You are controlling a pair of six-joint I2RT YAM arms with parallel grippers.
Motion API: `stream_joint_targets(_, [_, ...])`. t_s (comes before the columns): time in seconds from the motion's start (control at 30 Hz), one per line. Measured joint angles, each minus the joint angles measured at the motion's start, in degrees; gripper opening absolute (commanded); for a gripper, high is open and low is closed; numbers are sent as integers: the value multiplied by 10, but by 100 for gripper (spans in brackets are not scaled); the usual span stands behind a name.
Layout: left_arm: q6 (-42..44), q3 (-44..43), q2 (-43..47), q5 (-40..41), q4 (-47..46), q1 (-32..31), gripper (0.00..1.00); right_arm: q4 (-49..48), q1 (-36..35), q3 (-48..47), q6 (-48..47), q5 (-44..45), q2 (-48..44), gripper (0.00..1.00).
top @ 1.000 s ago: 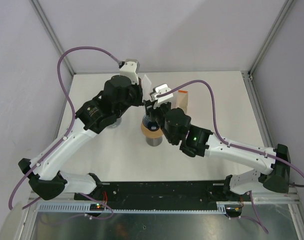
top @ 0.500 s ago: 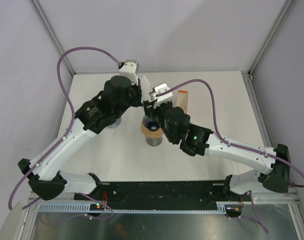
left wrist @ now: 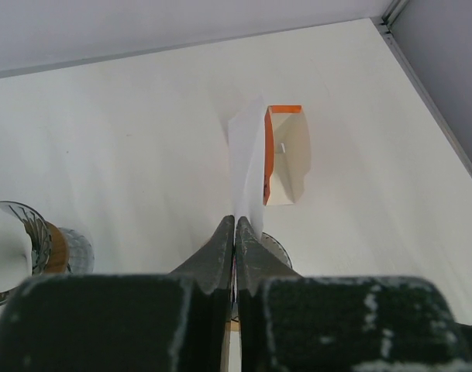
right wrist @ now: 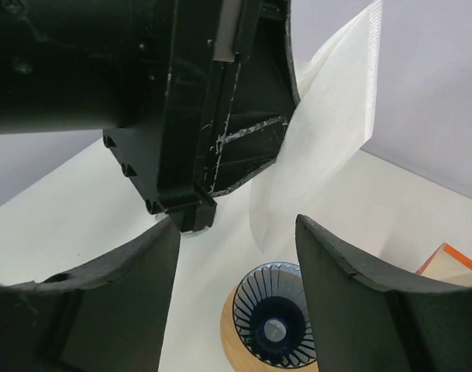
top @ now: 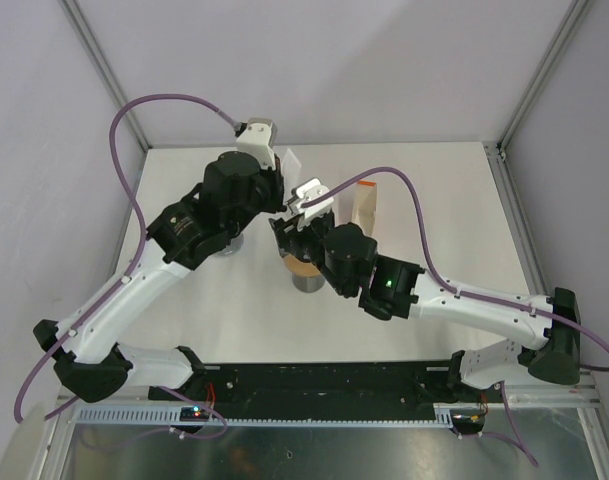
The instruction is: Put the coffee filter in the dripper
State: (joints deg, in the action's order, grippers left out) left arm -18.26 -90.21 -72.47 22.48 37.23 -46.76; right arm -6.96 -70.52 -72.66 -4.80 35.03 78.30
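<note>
My left gripper (left wrist: 236, 226) is shut on a white paper coffee filter (left wrist: 248, 159), which sticks up from its fingertips. In the top view that gripper (top: 281, 187) hangs behind the dripper (top: 303, 268) with the filter (top: 292, 161) beside it. The dripper (right wrist: 271, 325) is a dark ribbed cone in a wooden collar and stands empty on the table. My right gripper (right wrist: 237, 223) hovers above it, open, with nothing between its fingers. The filter (right wrist: 322, 147) hangs just beyond them. The right arm covers part of the dripper from above.
An orange-edged carton (left wrist: 285, 159) lies on the table behind the dripper, also visible from above (top: 365, 203). A second ribbed glass cone with a wooden collar (left wrist: 36, 236) stands to the left, under the left arm (top: 230, 243). Frame posts mark the table's back corners.
The right gripper has opened wider and shifted left over the dripper, closer to the left gripper. The left gripper keeps the filter pinched and has barely moved.
</note>
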Motion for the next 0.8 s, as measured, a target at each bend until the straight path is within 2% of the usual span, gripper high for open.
stream_joint_targets(0.23, [-2, 0, 1, -2, -3, 0, 4, -2, 6, 0, -3, 16, 0, 40])
stream_joint_targets(0.8, [-3, 3, 9, -23, -4, 2, 3, -19, 38, 0, -14, 63, 8, 27])
